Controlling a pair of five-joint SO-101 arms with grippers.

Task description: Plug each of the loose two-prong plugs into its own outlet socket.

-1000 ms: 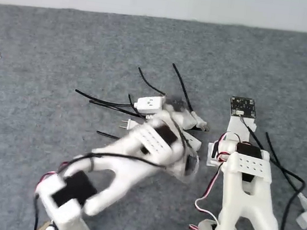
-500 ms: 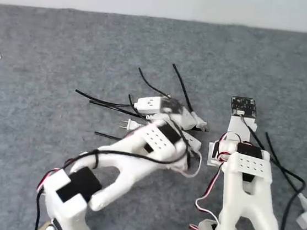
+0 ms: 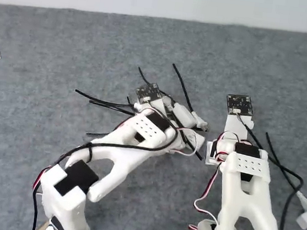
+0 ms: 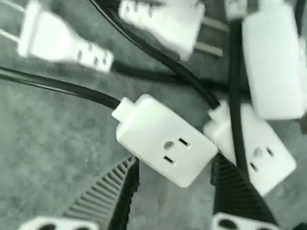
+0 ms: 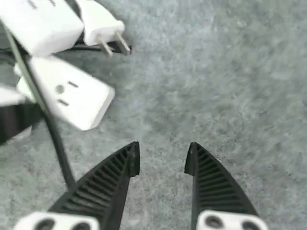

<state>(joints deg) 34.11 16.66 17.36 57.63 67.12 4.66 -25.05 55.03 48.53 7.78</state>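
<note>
At mid-table, among black cords [image 4: 158,60], the left gripper [image 4: 175,165] stood wide open astride a white outlet socket [image 4: 165,141], slotted face up toward the wrist camera, its length in line with its cord. The right gripper [image 5: 160,160] hung open, empty, beside a two-prong plug [image 5: 98,23] with prongs toward bare carpet [image 5: 230,72].

The outlet socket [image 4: 165,146] and the plug [image 5: 98,23] are smooth white plastic, faintly glossy — the plug's prongs [image 5: 112,45] bare metal. The cables [image 4: 57,85] look like shiny black rubber. The right gripper [image 5: 163,148] has matt, ribbed black plastic fingers [image 5: 117,175]; the table cover [image 3: 51,42] is rough grey cloth.
</note>
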